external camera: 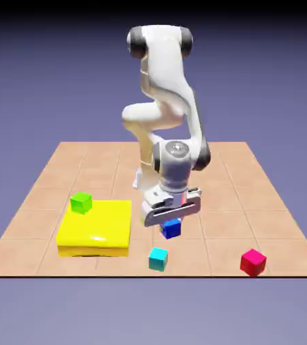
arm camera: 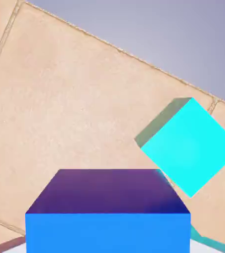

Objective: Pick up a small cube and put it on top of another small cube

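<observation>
Blue cube gripped, looks lifted.
Gripper [external camera: 172,222] closed around blue cube [external camera: 171,230]; cyan cube [external camera: 158,259], likely target, sits toward table [external camera: 210,264]'s front edge, slightly to the exterior view's left of it.

White arm [external camera: 166,74], dark grey joint caps

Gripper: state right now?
Gripper: jaws closed on the blue cube, one at each side.

A tan tiled tabletop [external camera: 216,182] is shown. It is backed by a plain blue-violet backdrop [external camera: 264,81], darkened at the top.
</observation>
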Action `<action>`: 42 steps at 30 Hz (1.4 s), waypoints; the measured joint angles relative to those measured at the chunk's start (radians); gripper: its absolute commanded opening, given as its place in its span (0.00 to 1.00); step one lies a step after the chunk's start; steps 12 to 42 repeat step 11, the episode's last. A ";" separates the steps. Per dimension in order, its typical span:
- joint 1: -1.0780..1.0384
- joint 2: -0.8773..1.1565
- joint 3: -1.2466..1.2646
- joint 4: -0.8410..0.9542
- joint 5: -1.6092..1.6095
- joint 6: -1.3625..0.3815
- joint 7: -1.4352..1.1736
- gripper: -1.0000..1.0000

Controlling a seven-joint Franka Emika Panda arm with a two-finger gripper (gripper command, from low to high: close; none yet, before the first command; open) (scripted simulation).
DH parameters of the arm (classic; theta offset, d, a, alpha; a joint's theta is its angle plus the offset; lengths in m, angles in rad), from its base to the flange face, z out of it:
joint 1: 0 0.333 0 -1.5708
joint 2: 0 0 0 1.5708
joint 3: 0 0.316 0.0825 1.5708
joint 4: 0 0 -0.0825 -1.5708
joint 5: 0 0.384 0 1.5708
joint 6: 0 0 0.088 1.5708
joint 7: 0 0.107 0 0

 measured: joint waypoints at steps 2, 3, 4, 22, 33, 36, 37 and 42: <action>-0.073 0.019 0.038 0.070 0.011 -0.054 0.080 0.00; -0.080 0.021 0.041 0.077 0.012 -0.058 0.087 0.00; -0.080 0.021 0.041 0.077 0.012 -0.058 0.087 0.00; -0.082 0.172 0.042 0.063 0.012 0.106 0.088 1.00; -0.082 0.172 0.042 0.063 0.012 0.106 0.088 1.00; -0.082 0.172 0.042 0.063 0.012 0.106 0.088 1.00; -0.082 0.172 0.042 0.063 0.012 0.106 0.088 1.00; -0.082 0.172 0.042 0.063 0.012 0.106 0.088 1.00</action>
